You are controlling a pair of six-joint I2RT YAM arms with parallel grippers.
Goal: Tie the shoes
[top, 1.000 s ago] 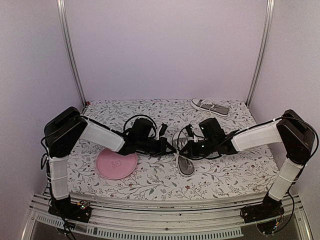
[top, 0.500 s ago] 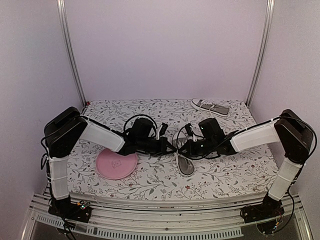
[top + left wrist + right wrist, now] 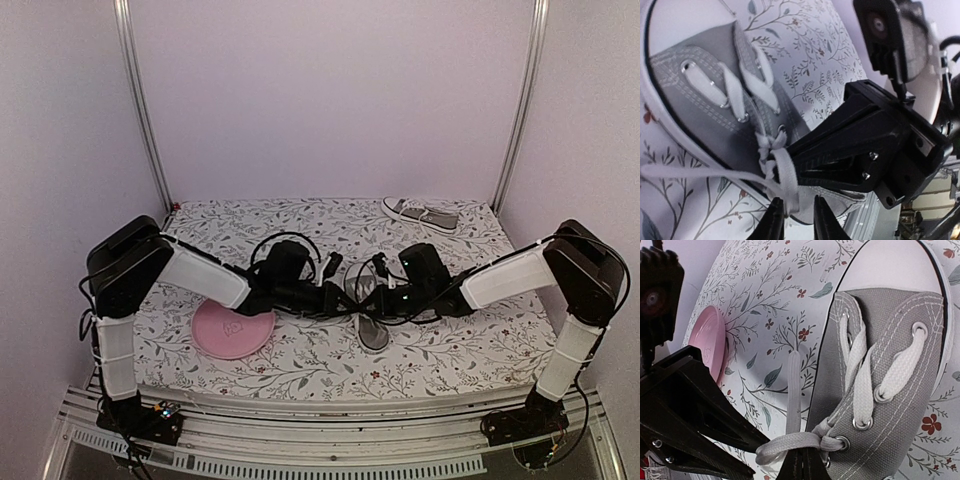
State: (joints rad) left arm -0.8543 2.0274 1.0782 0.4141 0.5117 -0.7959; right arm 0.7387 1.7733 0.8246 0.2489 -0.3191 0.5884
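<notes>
One grey shoe (image 3: 372,330) lies mid-table, toe away from me; its mate (image 3: 425,215) rests at the back right. My two grippers meet over the near shoe's laces. The left gripper (image 3: 338,297) comes from the left, and in the left wrist view its jaws (image 3: 797,220) stand slightly apart, with a white lace loop (image 3: 785,175) lying against the left finger. Coming from the right, the right gripper (image 3: 372,297) has its tips (image 3: 802,465) pressed together at the lace loop (image 3: 790,442) beside the top eyelet. A loose lace end (image 3: 795,390) trails over the cloth beside the shoe (image 3: 900,340).
A round pink plate (image 3: 232,328) lies left of the shoe, under the left forearm. The floral tablecloth (image 3: 300,365) covers the table, with walls and metal posts (image 3: 140,110) at the back and sides.
The left gripper has shifted right toward the shoe and its jaws have parted a little. The right gripper has barely moved, still shut.
</notes>
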